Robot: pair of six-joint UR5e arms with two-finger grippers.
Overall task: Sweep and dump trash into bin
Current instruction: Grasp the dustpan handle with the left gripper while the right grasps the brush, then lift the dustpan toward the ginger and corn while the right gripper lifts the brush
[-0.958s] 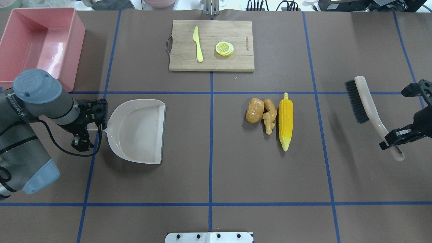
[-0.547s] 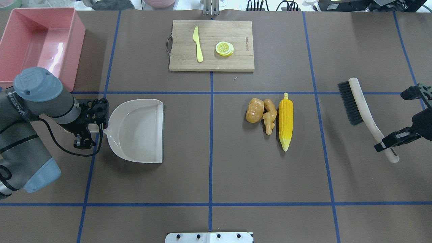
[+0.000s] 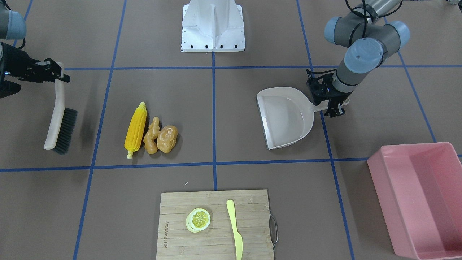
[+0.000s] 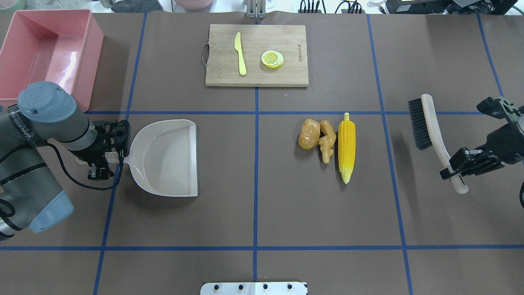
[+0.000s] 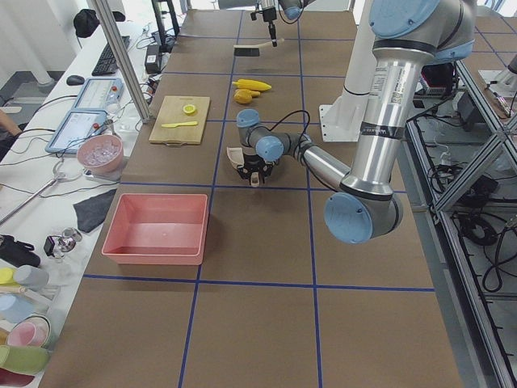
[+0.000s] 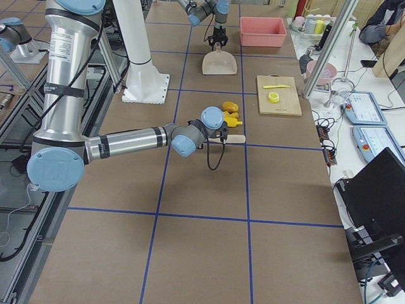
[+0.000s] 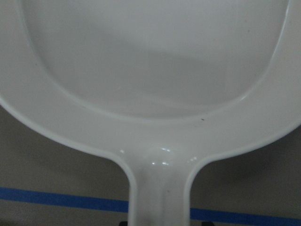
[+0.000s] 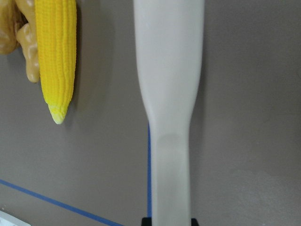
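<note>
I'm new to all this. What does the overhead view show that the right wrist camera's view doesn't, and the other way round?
Only the overhead view shows the pink bin, the dustpan, the cutting board with the knife and lemon slice, and the bristles of the brush. The right wrist view adds no new thing, only a closer look at the kernels of the corn cob. Both show the corn cob, the ginger root beside it, and the brush's handle.
</note>
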